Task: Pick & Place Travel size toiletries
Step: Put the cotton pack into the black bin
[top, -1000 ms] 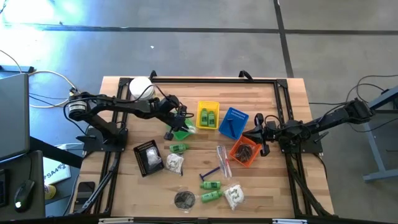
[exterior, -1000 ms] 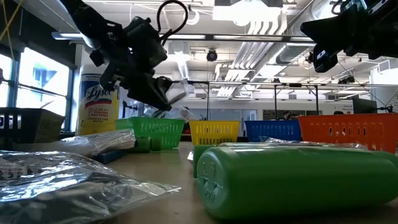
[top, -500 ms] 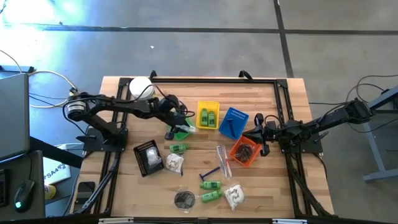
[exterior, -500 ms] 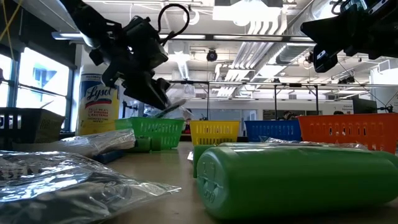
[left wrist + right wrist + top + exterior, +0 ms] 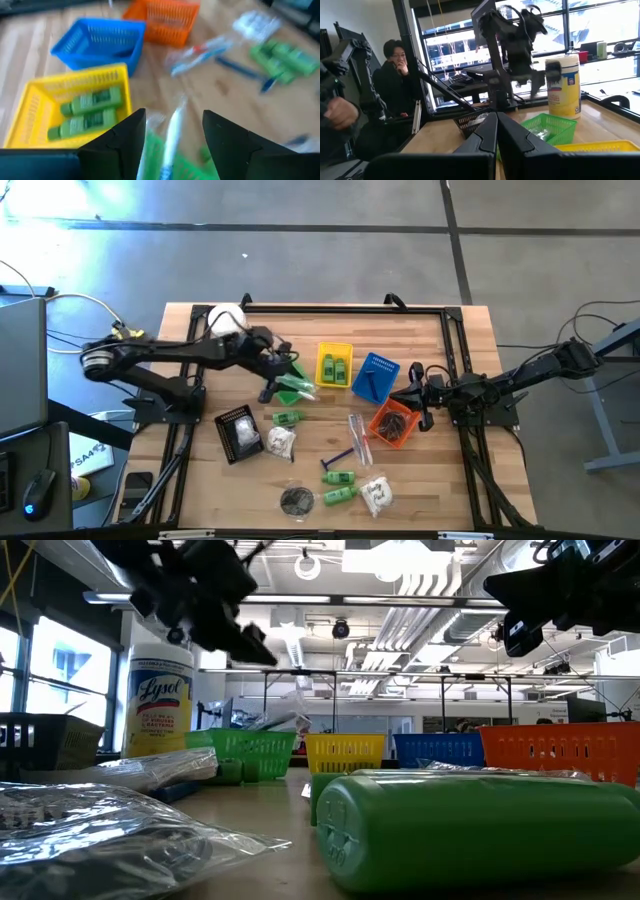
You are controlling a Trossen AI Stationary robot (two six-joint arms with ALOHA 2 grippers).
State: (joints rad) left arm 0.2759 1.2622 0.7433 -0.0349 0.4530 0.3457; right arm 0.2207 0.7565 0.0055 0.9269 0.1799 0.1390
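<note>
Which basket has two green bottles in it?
The yellow basket. Two green bottles lie side by side in it. The blue basket next to it has no bottles, and the orange basket holds dark things, not green ones.

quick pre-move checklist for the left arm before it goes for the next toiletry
1. Left hand open: ok, jaws apart with nothing held between them.
2. Clear-wrapped stick dropped in the green basket: ok, though it leans out over the rim.
3. Left hand clear of the green basket: ok, lifted above it in the low view.
4. Right hand out of the way: ok, shut and waiting by the orange basket.
5. Next item free to reach: ok, a green bottle lies alone on the table.
6. Yellow basket has room: ok, only two bottles inside.
</note>
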